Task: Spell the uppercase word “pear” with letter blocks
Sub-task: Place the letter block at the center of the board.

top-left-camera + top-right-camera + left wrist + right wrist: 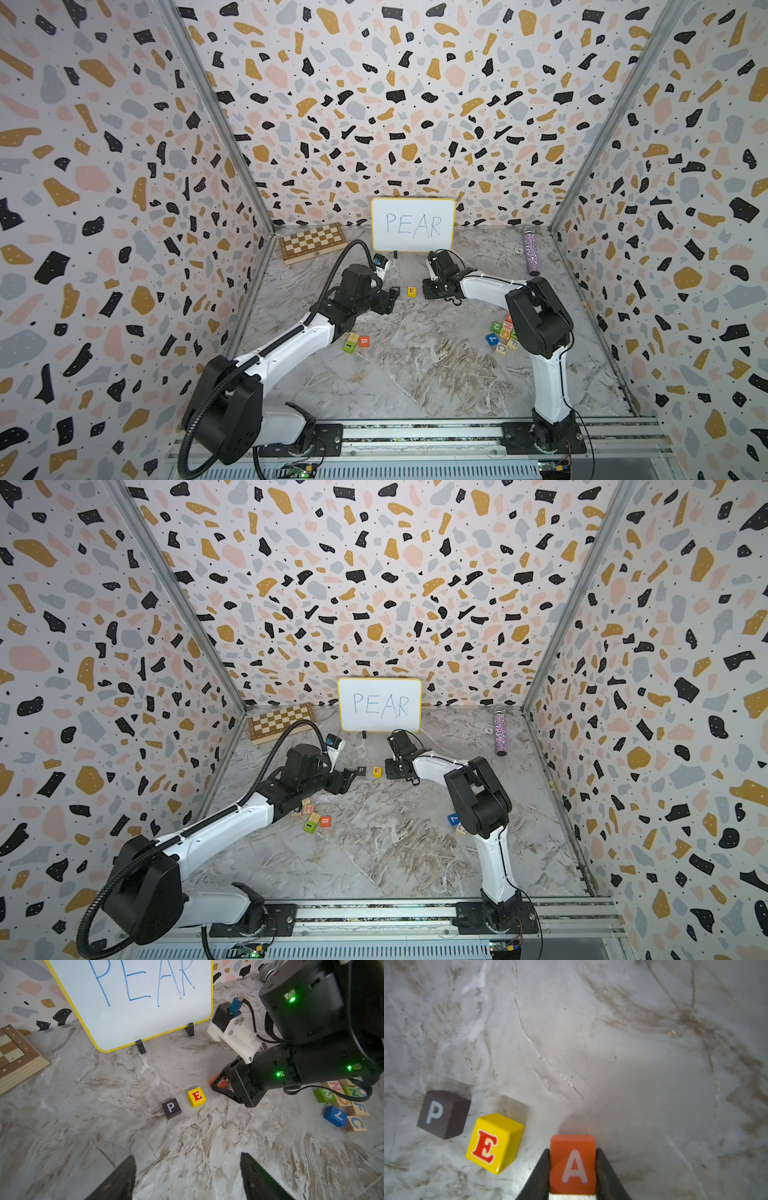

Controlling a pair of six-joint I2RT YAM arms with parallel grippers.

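In front of the small whiteboard (pixel 133 1012), on the marble surface (pixel 654 1064), the right fingers (pixel 606 1174) are closed on the orange A block (pixel 572 1165). One finger presses each side face, and the white letter faces the wrist camera. Whether this block rests on the surface or hangs just above it, I cannot tell. Just beside it, not touching, lies the yellow E block (pixel 494 1144), and next after that the black P block (pixel 442 1114), so the three make a slightly uneven row. The right arm (pixel 490 286) reaches forward and turns inward, with its wrist low over the surface. The left arm (pixel 291 336) is also stretched forward toward the middle. The left fingers (pixel 122 1178) stand wide apart with nothing between them, near the P block, on the side away from the E block.
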